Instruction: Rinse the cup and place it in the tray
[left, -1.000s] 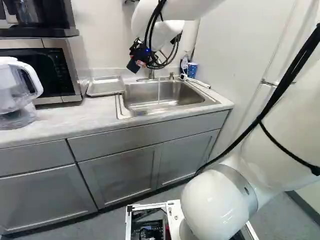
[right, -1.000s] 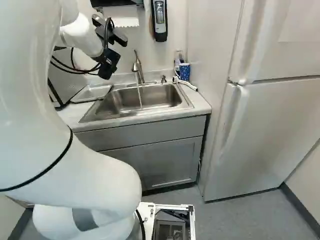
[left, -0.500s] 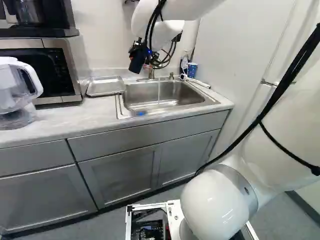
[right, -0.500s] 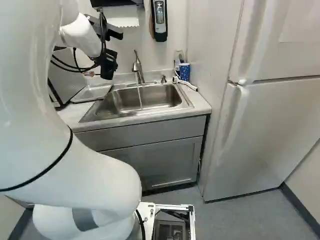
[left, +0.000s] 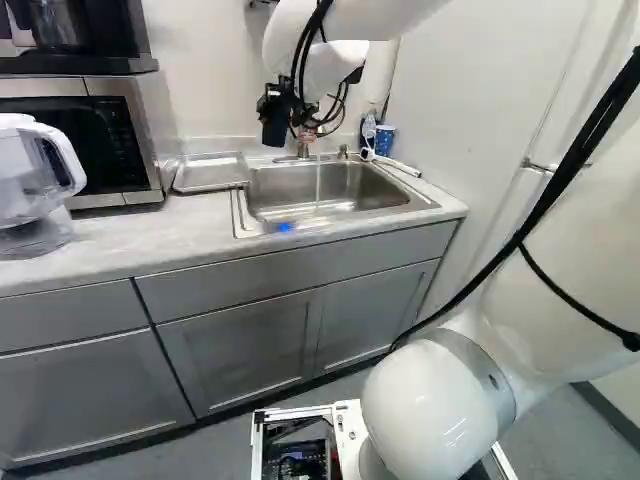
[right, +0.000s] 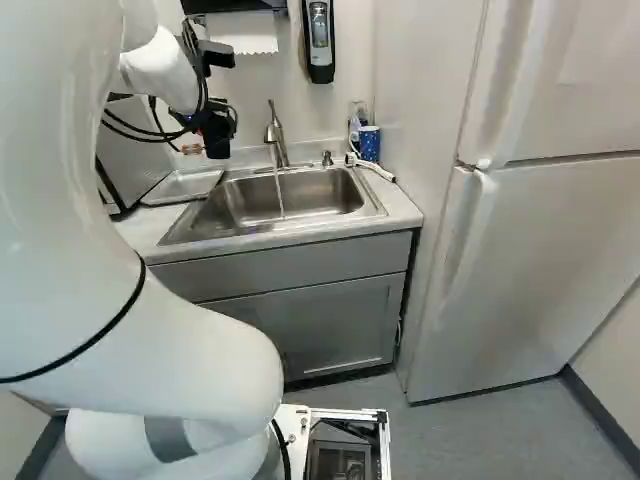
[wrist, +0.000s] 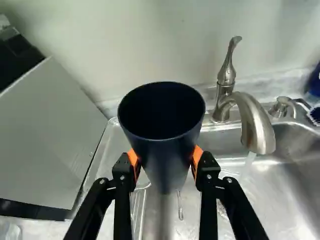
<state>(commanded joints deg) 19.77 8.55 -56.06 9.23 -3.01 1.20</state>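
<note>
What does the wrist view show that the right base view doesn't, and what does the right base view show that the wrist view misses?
Only the wrist view looks down into the dark cup and shows the fingers holding it from two sides.

Only the right base view shows the white refrigerator, the paper towel, the wall-mounted dispenser and the gray cabinet under the counter.

Both show the faucet with water running from it, the metal sink and the tray beside it.
</note>
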